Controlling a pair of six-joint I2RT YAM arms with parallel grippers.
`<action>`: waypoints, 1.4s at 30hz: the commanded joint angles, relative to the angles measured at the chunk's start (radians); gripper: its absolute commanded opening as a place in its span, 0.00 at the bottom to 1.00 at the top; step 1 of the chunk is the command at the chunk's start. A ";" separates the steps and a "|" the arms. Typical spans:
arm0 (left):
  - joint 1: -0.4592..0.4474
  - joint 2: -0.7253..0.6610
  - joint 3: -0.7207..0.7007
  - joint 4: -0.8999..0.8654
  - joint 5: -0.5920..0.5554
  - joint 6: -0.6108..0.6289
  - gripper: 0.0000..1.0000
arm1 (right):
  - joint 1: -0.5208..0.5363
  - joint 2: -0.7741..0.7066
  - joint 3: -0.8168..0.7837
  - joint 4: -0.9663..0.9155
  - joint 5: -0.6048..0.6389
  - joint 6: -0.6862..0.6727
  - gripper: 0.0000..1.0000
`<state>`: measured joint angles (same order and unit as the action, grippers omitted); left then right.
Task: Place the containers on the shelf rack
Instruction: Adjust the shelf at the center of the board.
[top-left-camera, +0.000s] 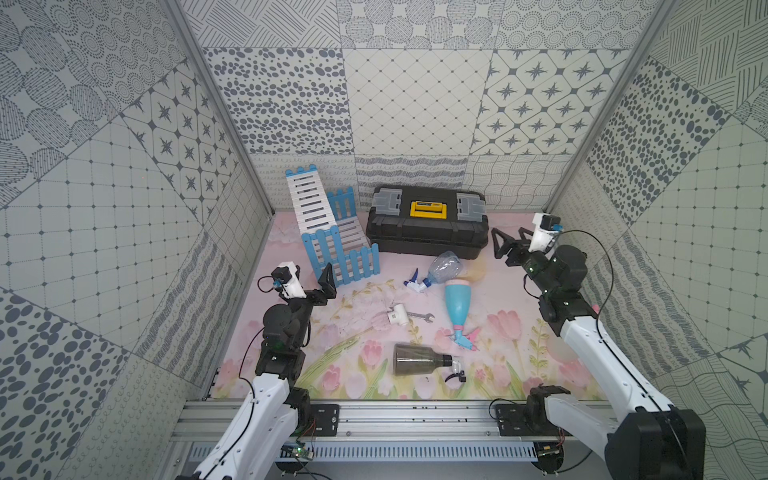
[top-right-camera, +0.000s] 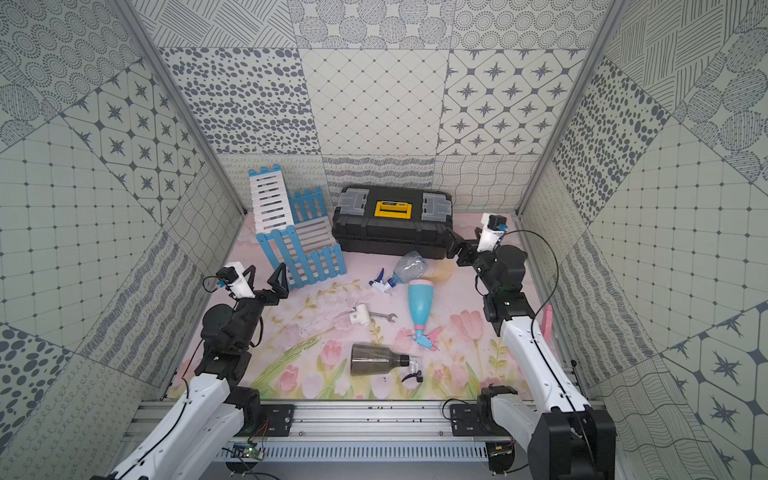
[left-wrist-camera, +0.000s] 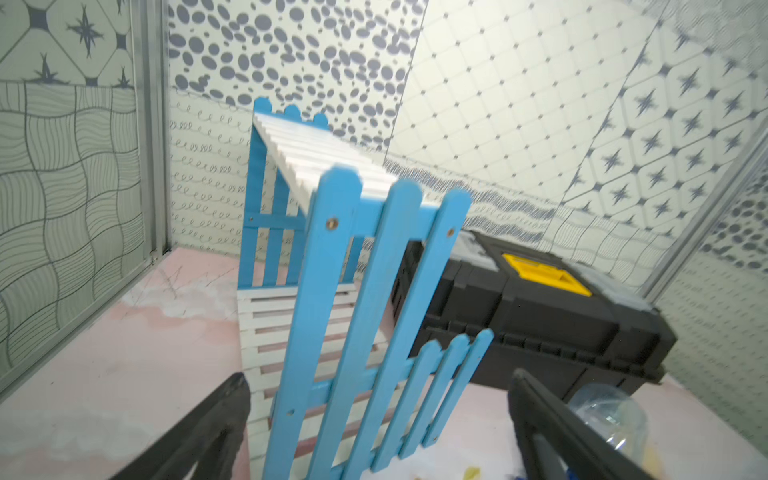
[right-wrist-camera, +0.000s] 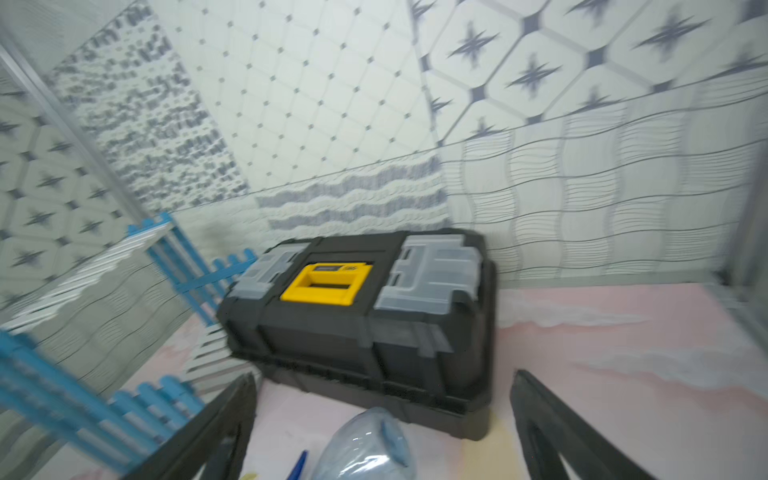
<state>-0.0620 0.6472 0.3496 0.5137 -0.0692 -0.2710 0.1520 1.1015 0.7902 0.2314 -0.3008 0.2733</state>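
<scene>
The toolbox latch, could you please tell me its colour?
The latch is yellow; clearest in the right wrist view.

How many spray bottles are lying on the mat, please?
3: clear bottle by the toolbox, blue bottle mid-mat, grey bottle nearest the front; another may be hidden.

The shelf rack (left-wrist-camera: 318, 291) looks like painted wood: matt blue pickets, white slats. The toolbox (right-wrist-camera: 365, 345) is matt black plastic with a smooth yellow latch (right-wrist-camera: 326, 282). The clear bottle (top-left-camera: 448, 265) is glossy see-through plastic, the smoky grey bottle (top-left-camera: 415, 360) translucent, the light blue bottle (top-left-camera: 456, 301) opaque and smooth. The wrench (top-left-camera: 423, 317) is bare metal
</scene>
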 joint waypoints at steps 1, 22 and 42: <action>0.008 -0.088 0.198 -0.480 0.139 -0.167 0.99 | 0.178 0.080 0.100 -0.154 -0.150 -0.090 0.97; 0.042 0.345 0.675 -0.847 0.227 -0.009 0.99 | 0.487 0.945 0.876 -0.347 -0.240 -0.487 0.97; 0.157 0.354 0.545 -0.759 0.201 -0.160 0.99 | 0.604 1.127 1.080 -0.543 -0.321 -0.594 0.63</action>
<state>0.0708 1.0286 0.9283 -0.2848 0.1562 -0.3725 0.7097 2.2814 1.9240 -0.3180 -0.6170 -0.3035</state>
